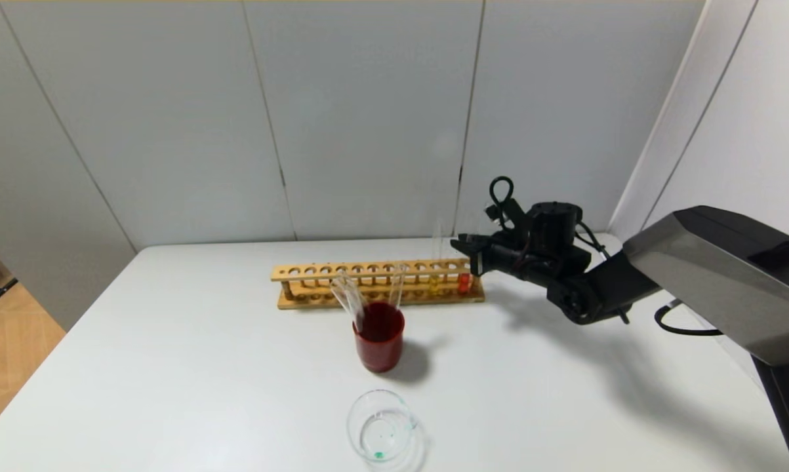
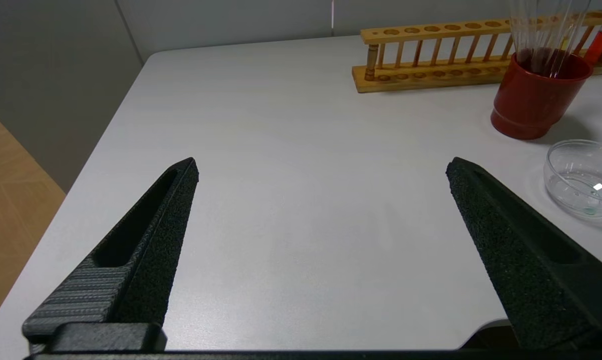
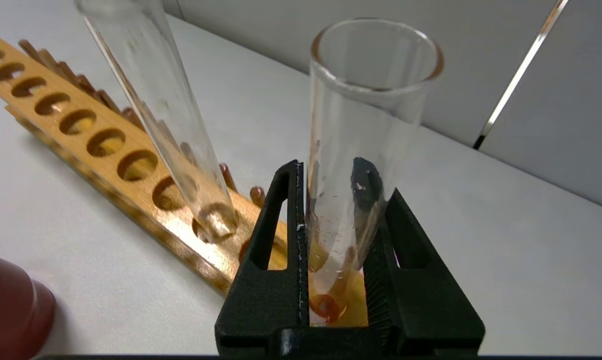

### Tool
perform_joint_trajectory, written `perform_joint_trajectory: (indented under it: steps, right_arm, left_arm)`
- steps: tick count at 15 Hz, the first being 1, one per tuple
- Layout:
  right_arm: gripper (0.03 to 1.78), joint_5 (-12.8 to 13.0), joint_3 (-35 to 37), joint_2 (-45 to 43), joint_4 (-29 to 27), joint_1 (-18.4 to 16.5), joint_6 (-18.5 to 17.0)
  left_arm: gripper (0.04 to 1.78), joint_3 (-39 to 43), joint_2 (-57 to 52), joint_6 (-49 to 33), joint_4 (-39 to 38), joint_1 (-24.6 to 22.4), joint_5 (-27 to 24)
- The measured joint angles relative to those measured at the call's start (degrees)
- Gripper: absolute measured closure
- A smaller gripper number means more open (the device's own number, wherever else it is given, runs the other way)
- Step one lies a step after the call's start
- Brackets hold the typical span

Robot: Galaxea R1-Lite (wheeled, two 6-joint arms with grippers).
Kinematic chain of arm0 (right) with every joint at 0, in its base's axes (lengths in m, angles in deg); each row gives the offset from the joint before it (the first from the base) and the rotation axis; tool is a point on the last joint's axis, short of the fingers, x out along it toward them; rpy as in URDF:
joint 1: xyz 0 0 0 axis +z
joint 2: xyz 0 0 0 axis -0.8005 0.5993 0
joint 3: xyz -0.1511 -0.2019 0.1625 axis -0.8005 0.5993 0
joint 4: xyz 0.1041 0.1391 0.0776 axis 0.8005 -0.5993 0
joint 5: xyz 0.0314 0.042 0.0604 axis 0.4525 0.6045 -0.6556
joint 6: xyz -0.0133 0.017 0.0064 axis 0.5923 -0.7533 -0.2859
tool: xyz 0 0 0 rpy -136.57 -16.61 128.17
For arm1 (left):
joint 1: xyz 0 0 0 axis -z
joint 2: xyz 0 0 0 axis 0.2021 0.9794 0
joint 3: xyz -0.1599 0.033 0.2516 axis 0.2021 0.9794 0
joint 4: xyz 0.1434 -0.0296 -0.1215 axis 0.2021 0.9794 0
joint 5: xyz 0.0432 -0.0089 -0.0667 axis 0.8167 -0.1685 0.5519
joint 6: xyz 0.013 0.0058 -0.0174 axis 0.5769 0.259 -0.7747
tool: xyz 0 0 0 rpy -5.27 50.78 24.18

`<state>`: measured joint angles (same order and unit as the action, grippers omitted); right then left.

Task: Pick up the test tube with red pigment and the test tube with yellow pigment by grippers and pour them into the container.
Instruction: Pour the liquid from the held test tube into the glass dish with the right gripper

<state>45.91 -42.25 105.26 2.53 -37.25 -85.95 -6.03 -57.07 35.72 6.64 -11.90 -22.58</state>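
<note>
right tool [image 3: 338, 235] pinching red tube [image 3: 361, 150] at rack's [image 1: 374, 282] right end, tube seated | yellow tube [image 1: 435, 262] two holes left | left tool [image 2: 321, 170] spread over desk [image 2: 290, 200] | beaker [image 1: 384, 429] in front of rack, past red cup [image 1: 379, 337]

The right arm [image 1: 630, 275] reaches in from the right, its wrist level. The right gripper [image 3: 338, 220] has its fingers pressed together on a tube. The left gripper [image 2: 321, 167] is held well above the table, fingers spread wide.
</note>
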Motion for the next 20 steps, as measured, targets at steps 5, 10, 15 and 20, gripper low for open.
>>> perform_joint_trajectory:
  steps: [5,10,15,20]
  right_arm:
    - [1.42,0.4,-1.9,-5.9,-0.5,-1.3,-0.4]
    - [1.42,0.4,-6.0,-15.9,-9.5,-2.6,-0.4]
    - [1.42,0.1,-6.0,-29.2,-19.0,-2.4,-0.5]
    - [1.42,-0.1,1.3,-44.0,-29.5,-1.3,0.7]
  left_arm:
    - [0.07,0.0,0.0,0.0,0.0,0.0,0.0]
    - [0.07,0.0,0.0,0.0,0.0,0.0,0.0]
    - [0.07,0.0,0.0,0.0,0.0,0.0,0.0]
    - [0.07,0.0,0.0,0.0,0.0,0.0,0.0]
